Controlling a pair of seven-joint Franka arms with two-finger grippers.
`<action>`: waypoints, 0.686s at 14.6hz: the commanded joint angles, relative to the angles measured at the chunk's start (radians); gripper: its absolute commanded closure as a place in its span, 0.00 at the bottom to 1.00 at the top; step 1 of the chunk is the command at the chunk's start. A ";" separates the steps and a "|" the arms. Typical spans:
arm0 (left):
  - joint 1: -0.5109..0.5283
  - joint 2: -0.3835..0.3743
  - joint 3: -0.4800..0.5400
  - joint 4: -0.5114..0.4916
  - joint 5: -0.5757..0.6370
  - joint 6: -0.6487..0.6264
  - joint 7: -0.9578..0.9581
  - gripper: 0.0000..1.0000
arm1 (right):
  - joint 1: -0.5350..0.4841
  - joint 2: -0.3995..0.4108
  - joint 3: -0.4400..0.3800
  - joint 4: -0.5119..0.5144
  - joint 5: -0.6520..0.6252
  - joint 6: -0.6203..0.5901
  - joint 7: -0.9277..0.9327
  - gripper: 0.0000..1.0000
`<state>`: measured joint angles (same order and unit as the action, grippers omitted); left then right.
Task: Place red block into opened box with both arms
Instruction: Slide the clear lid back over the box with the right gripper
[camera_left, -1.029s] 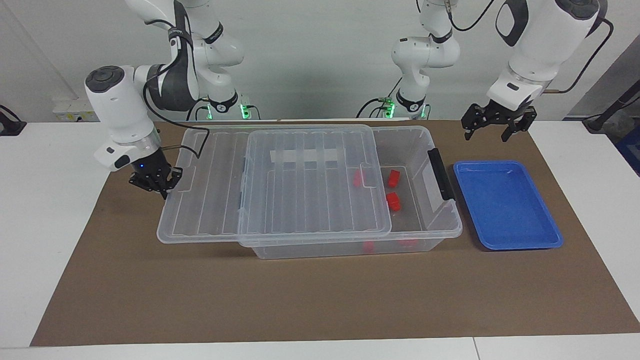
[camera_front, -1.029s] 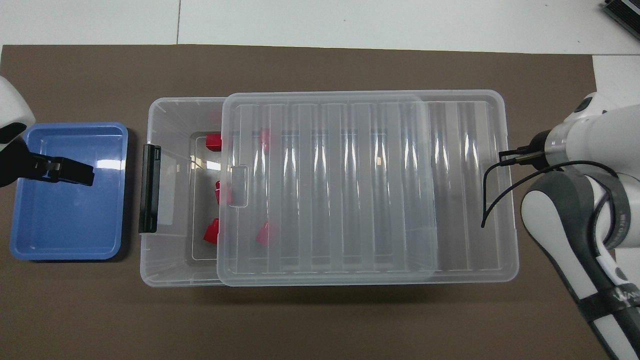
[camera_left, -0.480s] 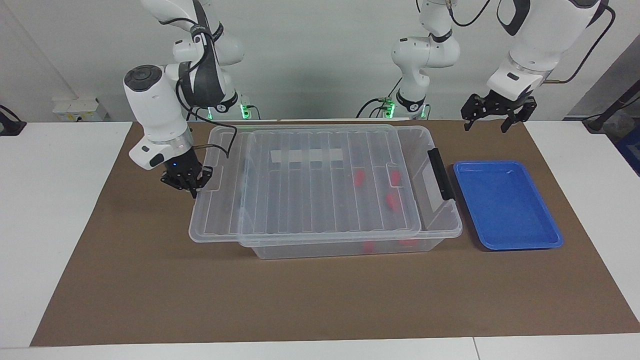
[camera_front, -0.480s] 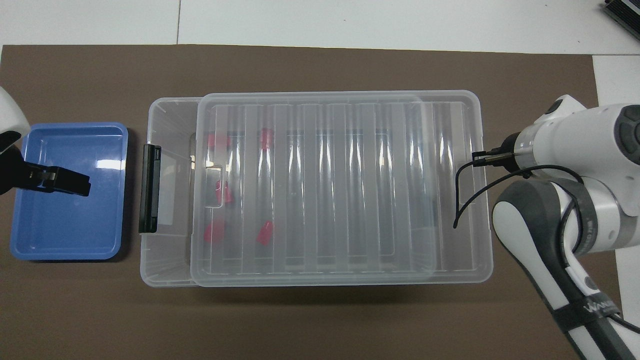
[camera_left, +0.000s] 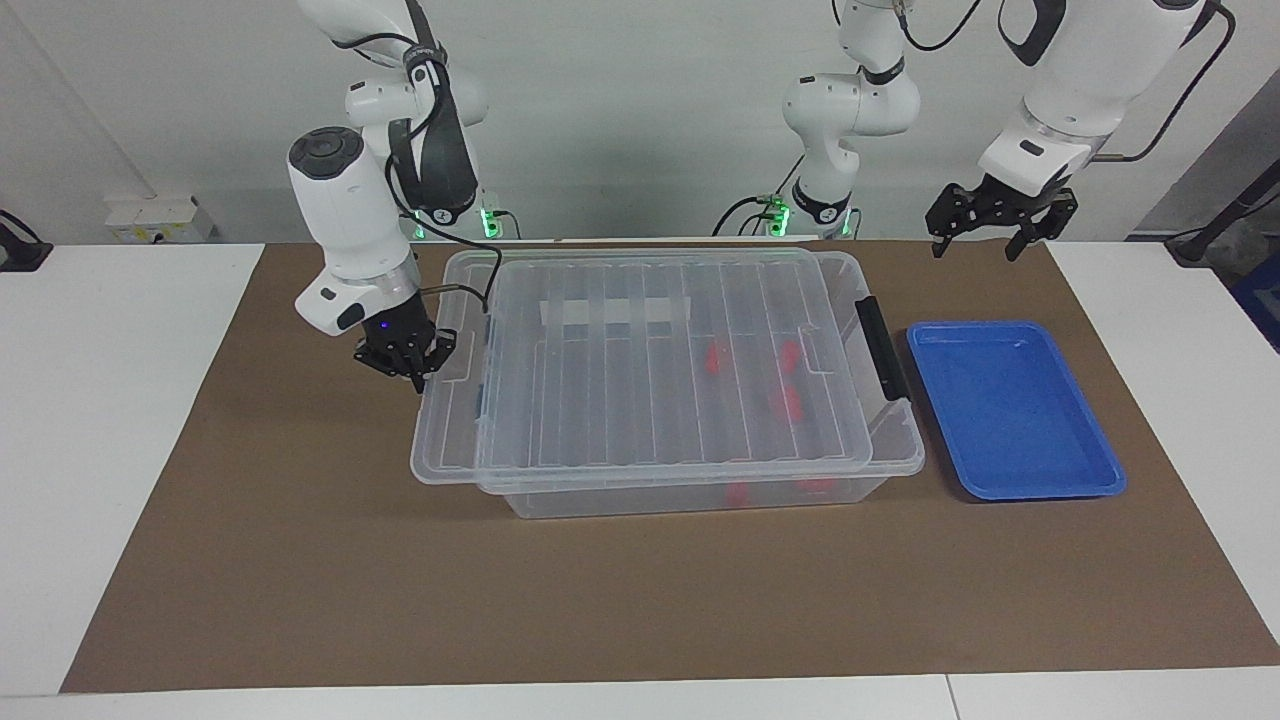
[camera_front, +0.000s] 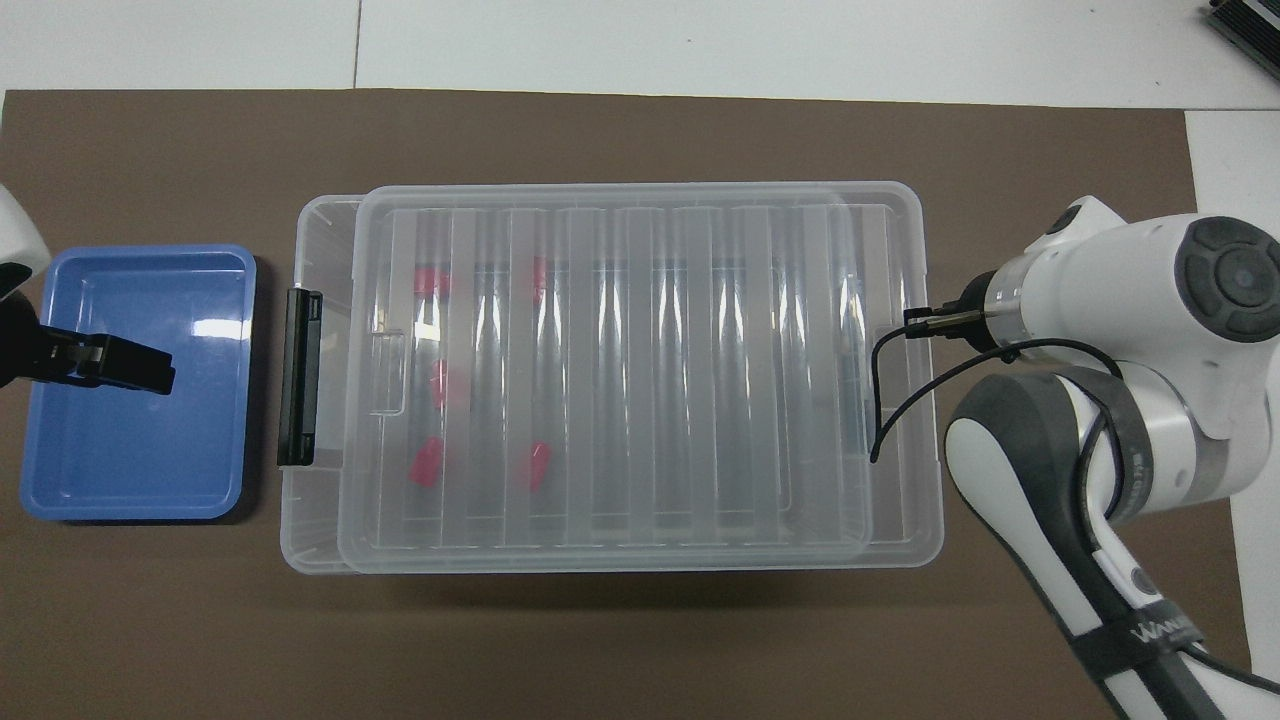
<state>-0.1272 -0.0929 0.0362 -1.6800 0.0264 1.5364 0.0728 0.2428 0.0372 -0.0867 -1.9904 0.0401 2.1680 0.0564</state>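
- Several red blocks (camera_left: 788, 352) lie on the floor of the box (camera_left: 890, 455), toward the left arm's end, seen blurred through the ribbed clear lid (camera_left: 650, 360); which one is the task's own block I cannot tell.
- Nearly the whole box is covered: the lid lies flat across the top, with only a narrow strip of the opening bare by the black handle (camera_left: 880, 345) and the lid's other end overhanging toward the right arm.
- One gripper works: the right gripper (camera_left: 405, 358) sits at that overhanging end, jaws closed. They appear pinched on the lid's edge, probably so the arm can slide the lid along the rim rather than lift it.
- Two things explain the left gripper (camera_left: 1000, 222): it hangs in the air with jaws wide and empty, over the desk by the blue tray (camera_left: 1010, 410), clear of the lid's path and waiting.
- No block is left in the tray, which suggests the placing is done and the lid is being shut.
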 joint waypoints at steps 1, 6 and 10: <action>-0.008 -0.013 0.010 -0.007 -0.008 -0.013 -0.007 0.00 | 0.012 0.000 0.001 -0.001 0.043 0.004 0.013 1.00; -0.008 -0.013 0.008 -0.007 -0.008 -0.012 -0.007 0.00 | 0.030 0.000 0.001 -0.001 0.047 0.003 0.013 1.00; -0.008 -0.013 0.008 -0.007 -0.008 -0.012 -0.007 0.00 | 0.035 0.000 0.001 -0.001 0.066 0.004 0.019 1.00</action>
<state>-0.1272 -0.0929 0.0363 -1.6801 0.0264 1.5359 0.0728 0.2654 0.0370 -0.0868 -1.9883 0.0657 2.1680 0.0567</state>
